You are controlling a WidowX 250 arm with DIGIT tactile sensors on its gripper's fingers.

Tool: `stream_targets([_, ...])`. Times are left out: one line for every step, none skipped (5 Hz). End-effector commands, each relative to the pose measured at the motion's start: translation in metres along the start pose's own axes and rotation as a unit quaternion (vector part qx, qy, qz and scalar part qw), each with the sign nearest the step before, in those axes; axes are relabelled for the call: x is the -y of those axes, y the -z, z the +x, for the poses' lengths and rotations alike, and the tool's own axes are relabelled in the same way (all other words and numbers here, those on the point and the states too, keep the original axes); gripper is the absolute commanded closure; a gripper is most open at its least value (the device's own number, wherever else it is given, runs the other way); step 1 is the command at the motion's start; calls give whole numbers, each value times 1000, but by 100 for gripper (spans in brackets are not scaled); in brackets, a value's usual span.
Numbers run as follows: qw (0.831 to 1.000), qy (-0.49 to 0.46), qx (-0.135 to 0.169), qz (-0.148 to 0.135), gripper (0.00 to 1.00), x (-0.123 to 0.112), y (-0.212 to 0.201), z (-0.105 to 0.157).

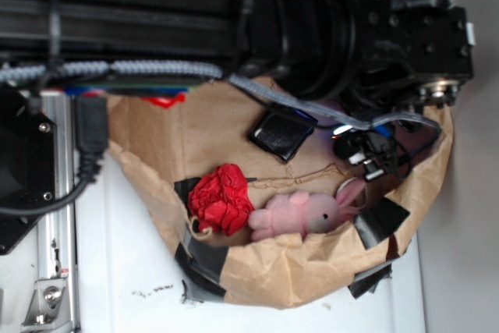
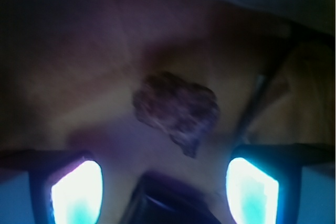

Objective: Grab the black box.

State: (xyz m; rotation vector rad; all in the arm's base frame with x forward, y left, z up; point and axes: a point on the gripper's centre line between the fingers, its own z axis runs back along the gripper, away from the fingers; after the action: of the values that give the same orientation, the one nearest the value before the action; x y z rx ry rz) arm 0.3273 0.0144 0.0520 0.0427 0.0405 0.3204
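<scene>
The black box (image 1: 282,132) lies flat on the floor of the paper bag (image 1: 312,271), near the middle and just under the arm (image 1: 343,29). In the wrist view its dark corner (image 2: 173,205) shows at the bottom edge, between the two lit fingers (image 2: 79,195), so the gripper (image 2: 165,192) hangs beside it with jaws apart and nothing held.

The box looks light and stiff. Its glossy creased wrap will likely be slippery, and it sits low, so the jaws should probably close across two opposite edges, pressed well down, not on a corner.

Also in the bag: a red paper ball (image 1: 222,199) and a pink plush rabbit (image 1: 308,212) touching each other by the front wall, well apart from the box. A brown lump (image 2: 176,111) lies just beyond the box in the wrist view. Black tape patches (image 1: 382,220) mend the bag's rim. The bag rests on a white bench (image 1: 117,271).
</scene>
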Motion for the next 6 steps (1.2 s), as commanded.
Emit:
stream_targets([995,76,45,-43,0,-16,-33,-15])
stream_targets([995,79,42,-51,0,-21,-35,-19])
stream_targets([993,76,68,-53,0,-28,-37,-27])
stream_targets([993,66,78,-53,0,-31,-29,-30])
stream_targets([992,63,91,-59,0,-34,-26,-35])
stream_targets([992,37,100,-67,0,-34,-19,-38])
